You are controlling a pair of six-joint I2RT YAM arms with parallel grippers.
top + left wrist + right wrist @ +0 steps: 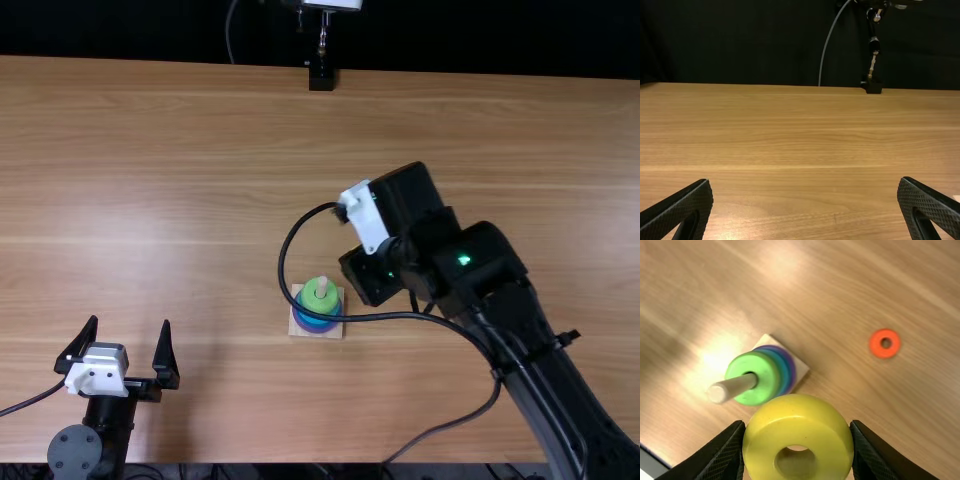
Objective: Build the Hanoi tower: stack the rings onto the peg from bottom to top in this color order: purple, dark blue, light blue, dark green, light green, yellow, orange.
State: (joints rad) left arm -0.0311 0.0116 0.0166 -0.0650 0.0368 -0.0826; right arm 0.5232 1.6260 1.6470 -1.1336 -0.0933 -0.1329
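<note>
Pinching yellow ring point(799, 412) w/ R gripper point(798, 434), L gripper point(129, 323) agape, you shd ease approx 9 o'clock, centring hole over peg point(735, 386).

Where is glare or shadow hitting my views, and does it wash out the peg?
Right wrist view: strong glare on the table beside the peg, which isn't washed out. Top view: soft glare on the table's left half, faint shadow right of the left gripper. Left wrist view: faint sheen low down, dark backdrop.
</note>
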